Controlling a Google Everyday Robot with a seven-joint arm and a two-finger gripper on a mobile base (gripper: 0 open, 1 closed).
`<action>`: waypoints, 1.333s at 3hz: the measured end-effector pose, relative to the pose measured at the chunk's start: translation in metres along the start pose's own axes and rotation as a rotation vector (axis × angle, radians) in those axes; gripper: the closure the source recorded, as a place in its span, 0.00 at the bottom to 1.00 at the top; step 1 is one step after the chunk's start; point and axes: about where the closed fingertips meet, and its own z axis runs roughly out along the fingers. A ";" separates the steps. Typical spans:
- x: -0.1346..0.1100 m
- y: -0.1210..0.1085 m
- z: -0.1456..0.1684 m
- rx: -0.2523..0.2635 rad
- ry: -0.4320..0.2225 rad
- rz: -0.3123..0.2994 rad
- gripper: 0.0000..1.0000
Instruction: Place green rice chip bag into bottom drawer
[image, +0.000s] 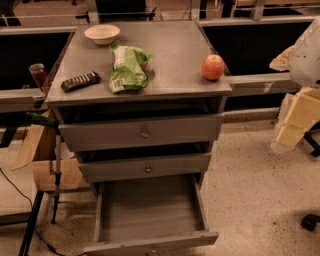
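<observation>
The green rice chip bag (128, 68) lies on top of the grey cabinet (175, 50), left of centre, with its white barcode label toward the front edge. The bottom drawer (150, 244) is pulled out toward me and holds nothing. The two upper drawers with small knobs are shut. My gripper (295, 122) hangs at the far right of the view, off the cabinet's right side, higher than the cabinet top and well away from the bag. It holds nothing that I can see.
A pale bowl (102, 34) stands behind the bag, a dark remote-like bar (80, 81) lies to its left, and an apple (213, 67) sits at the right. A cardboard box (47, 160) and a thin pole (57, 185) stand left of the cabinet. A chair caster (310, 221) is on the floor at right.
</observation>
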 end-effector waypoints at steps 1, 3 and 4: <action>0.000 0.000 0.000 0.000 0.000 0.000 0.00; -0.074 -0.045 0.010 0.077 -0.222 0.149 0.00; -0.125 -0.072 0.019 0.084 -0.319 0.241 0.00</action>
